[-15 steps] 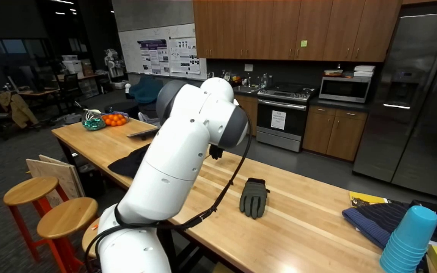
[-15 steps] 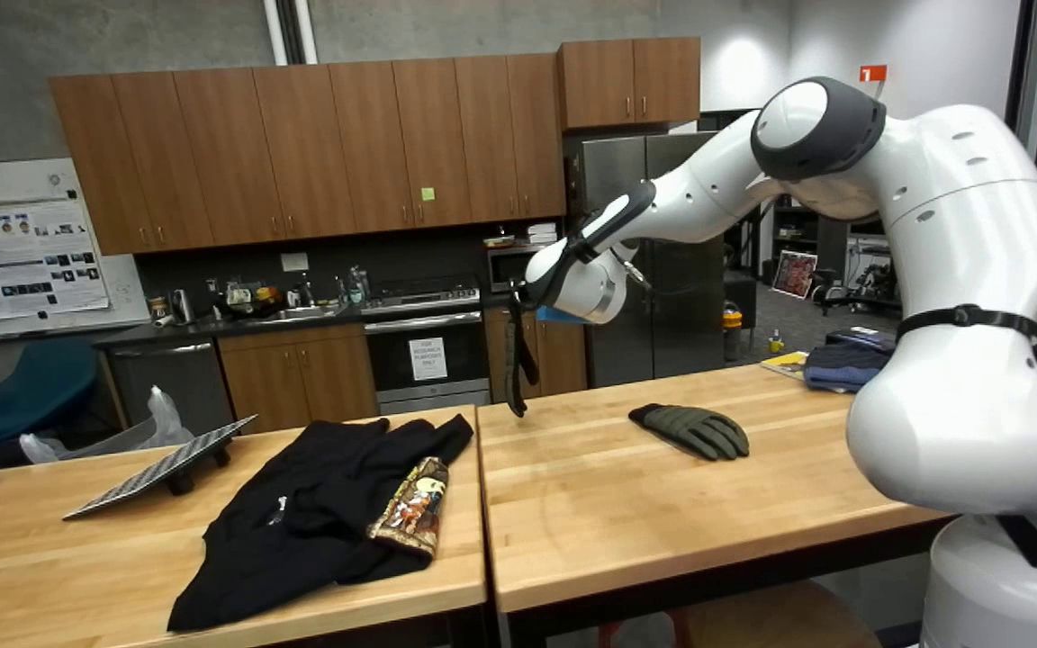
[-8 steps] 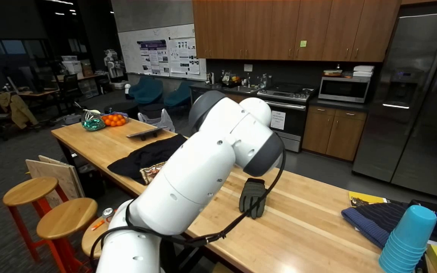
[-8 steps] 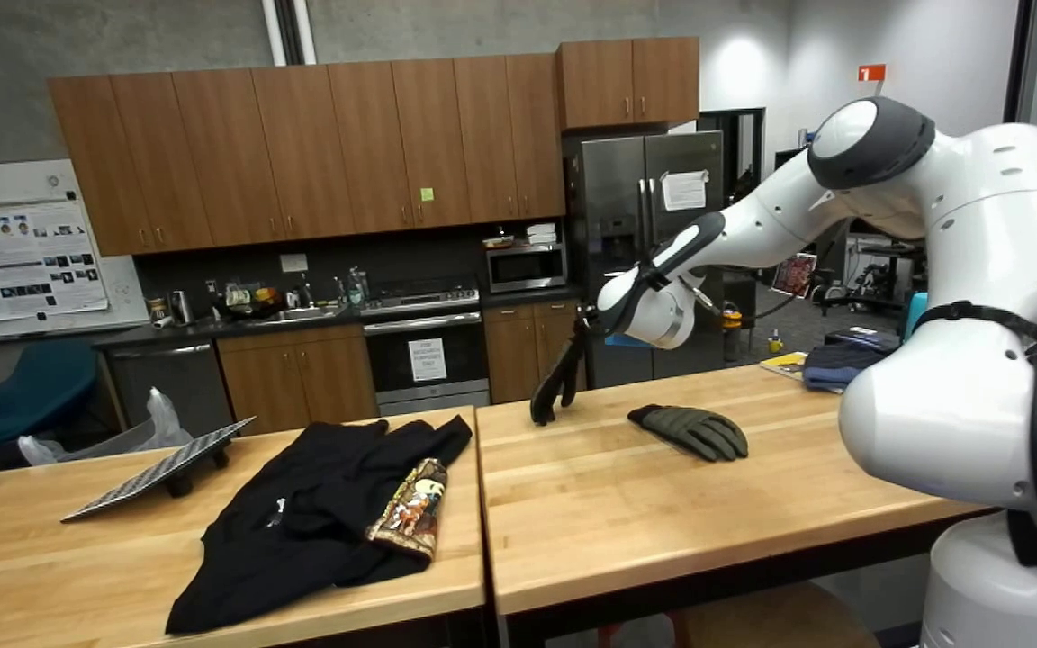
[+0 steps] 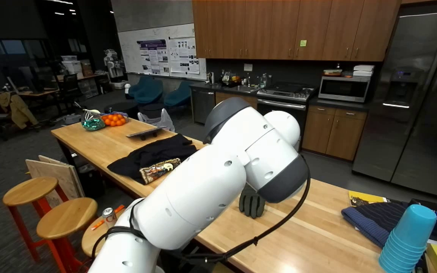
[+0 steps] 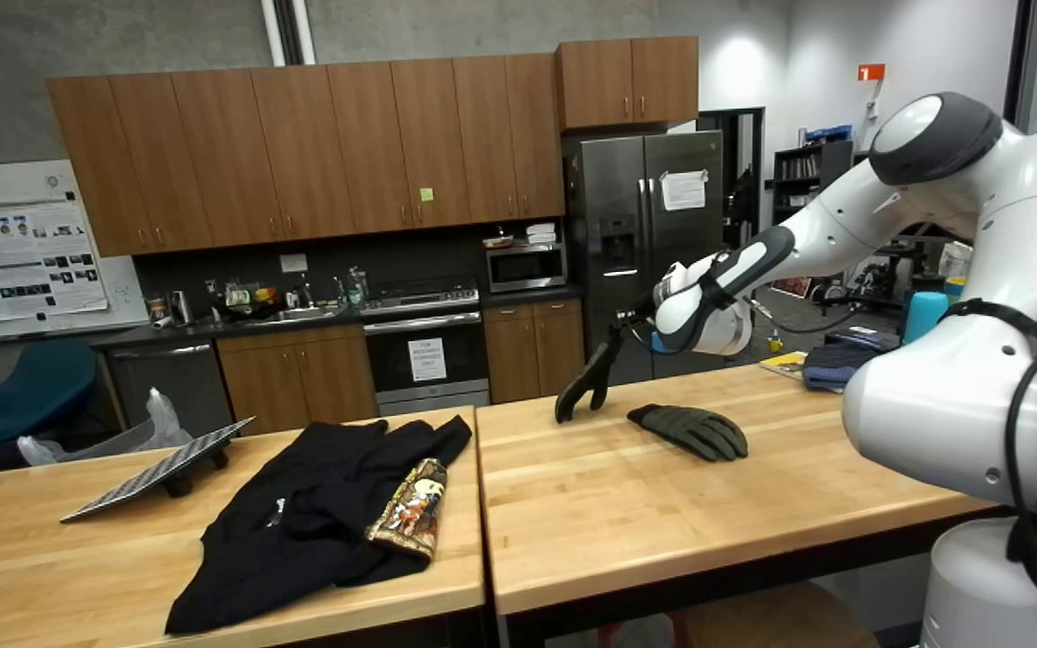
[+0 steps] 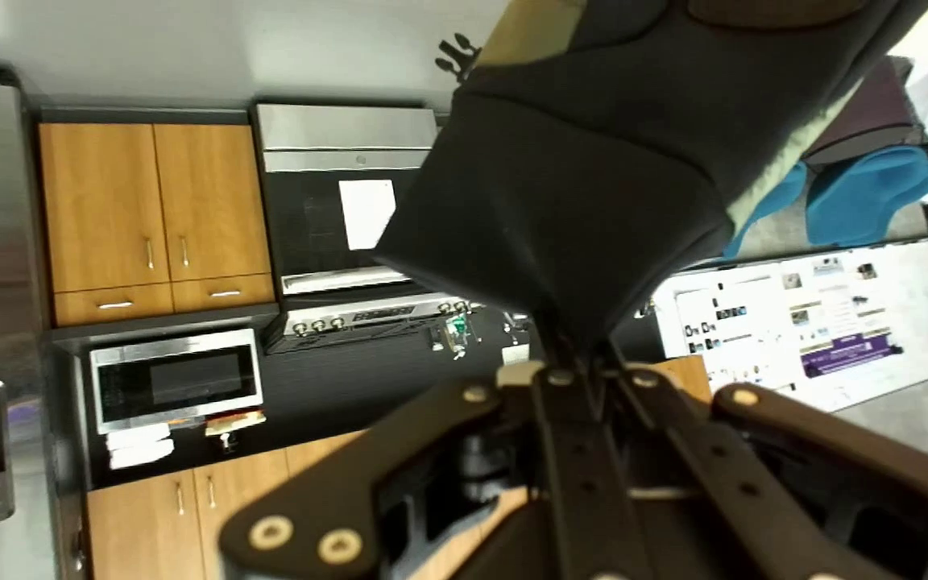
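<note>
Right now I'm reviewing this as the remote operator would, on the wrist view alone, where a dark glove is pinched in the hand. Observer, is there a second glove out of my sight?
Observer: Yes. In both exterior views a second glove lies on the table, apart from the held glove in the hand.
Operator: Understood. Is there any clothing that I'm missing as well?
Observer: Yes, a black garment is spread on the adjoining table.
</note>
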You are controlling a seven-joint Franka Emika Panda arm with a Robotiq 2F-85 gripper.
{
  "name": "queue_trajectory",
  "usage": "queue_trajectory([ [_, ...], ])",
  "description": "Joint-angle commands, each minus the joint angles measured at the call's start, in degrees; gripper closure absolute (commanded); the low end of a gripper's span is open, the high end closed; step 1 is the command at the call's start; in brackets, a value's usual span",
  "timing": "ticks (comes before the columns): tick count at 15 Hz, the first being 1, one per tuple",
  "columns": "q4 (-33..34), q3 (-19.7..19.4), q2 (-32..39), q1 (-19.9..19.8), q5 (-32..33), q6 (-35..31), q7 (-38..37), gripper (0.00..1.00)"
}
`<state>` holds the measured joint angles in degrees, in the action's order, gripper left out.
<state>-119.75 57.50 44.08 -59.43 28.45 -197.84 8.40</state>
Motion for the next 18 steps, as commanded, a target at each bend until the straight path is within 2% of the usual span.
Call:
queue_trajectory([
  [1, -9.0, 2.8, -3.4, -5.9, 5.4, 0.0, 1.7, 0.99],
  [4, -13.9, 5.7, -2.0, -11.5, 12.7, 1.8, 3.5, 0.99],
  [9, -22.4, 8.6, -3.3, -21.0, 20.1, 0.7, 2.9, 0.99],
  [14, -28.4, 13.2, -3.1, -32.1, 27.7, 2.5, 2.9, 0.99],
  [15, -29.8, 14.0, -3.9, -33.8, 28.6, 2.5, 2.8, 0.91],
  [16, -30.8, 15.0, -3.8, -35.7, 29.7, 3.0, 2.6, 0.69],
  [17, -30.7, 16.1, -3.0, -36.6, 30.4, 4.3, 2.4, 0.67],
  [18, -29.1, 13.3, -1.3, -33.4, 29.1, 2.7, 2.8, 0.91],
])
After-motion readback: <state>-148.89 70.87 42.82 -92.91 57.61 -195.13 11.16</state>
